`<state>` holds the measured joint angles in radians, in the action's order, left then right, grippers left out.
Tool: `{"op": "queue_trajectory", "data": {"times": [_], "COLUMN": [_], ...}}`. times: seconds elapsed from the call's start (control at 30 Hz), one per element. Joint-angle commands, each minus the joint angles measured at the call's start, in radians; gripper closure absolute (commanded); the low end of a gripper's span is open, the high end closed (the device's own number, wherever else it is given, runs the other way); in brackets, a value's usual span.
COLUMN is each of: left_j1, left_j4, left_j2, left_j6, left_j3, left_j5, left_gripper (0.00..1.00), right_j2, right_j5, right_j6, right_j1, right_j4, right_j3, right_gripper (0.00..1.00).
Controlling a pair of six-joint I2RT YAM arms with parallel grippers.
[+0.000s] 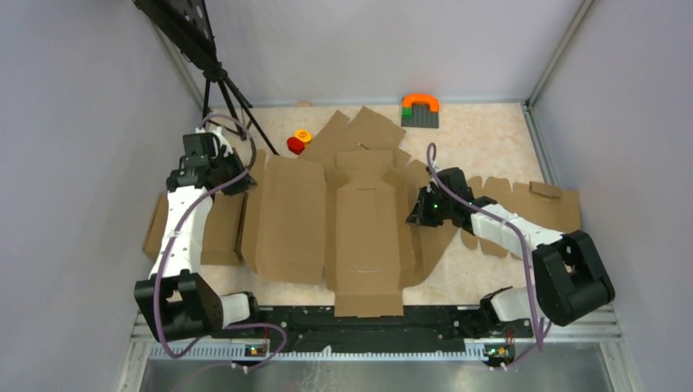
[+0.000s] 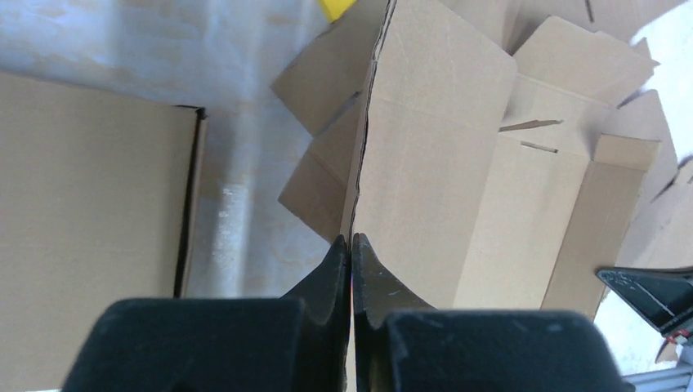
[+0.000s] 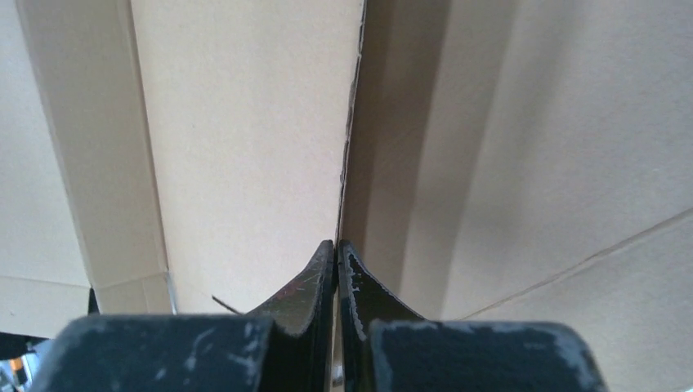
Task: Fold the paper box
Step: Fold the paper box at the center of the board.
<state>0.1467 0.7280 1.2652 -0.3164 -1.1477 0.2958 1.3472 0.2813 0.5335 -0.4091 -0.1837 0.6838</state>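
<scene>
The paper box [image 1: 359, 237] is lying spread across the middle of the table [image 1: 490, 135], reaching toward the near edge. My left fingers [image 2: 328, 282] are pinching its left panel's edge and my right fingers [image 3: 315, 286] its right side (each edge running between the tips). A cardboard slab [image 1: 219, 233] is lying to its left, partly under my left arm. A block toy [image 1: 420, 109] is sitting behind it, by the far wall.

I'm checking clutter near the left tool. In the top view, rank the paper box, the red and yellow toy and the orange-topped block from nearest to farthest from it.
1. paper box: pinched at its left edge by the left tool.
2. red and yellow toy: just behind, to the right.
3. orange-topped block: at the back edge, far right.
</scene>
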Motion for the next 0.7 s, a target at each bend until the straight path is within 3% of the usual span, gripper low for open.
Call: {"op": "queue_trajectory", "data": {"times": [0.0,0.27,0.47,0.6,0.67], "left_j1": [0.035,0.086,0.088,0.088,0.088], "left_j4": [-0.015,-0.105,-0.253,-0.262,-0.257], "left_j2": [0.003,0.091,0.003,0.038,0.067], "left_j6": [-0.009,0.056,0.145,0.152,0.153], "left_j3": [0.047,0.096,0.2,0.21,0.206], "left_j5": [-0.051,0.009,-0.14,-0.175,-0.174], "left_gripper": [1.0,1.0,1.0,1.0,0.94], "right_j2": [0.027,0.044,0.074,0.115,0.126], "right_j5": [-0.025,-0.044,-0.038,-0.026,-0.016], "right_j6": [0.007,0.05,0.091,0.107,0.114], "right_j1": [-0.055,-0.143,-0.21,-0.238,-0.243], "right_j4": [-0.001,-0.002,0.027,0.04,0.048], "right_j3": [0.081,0.157,0.183,0.21,0.212], "right_gripper": [1.0,1.0,1.0,1.0,1.0]}}
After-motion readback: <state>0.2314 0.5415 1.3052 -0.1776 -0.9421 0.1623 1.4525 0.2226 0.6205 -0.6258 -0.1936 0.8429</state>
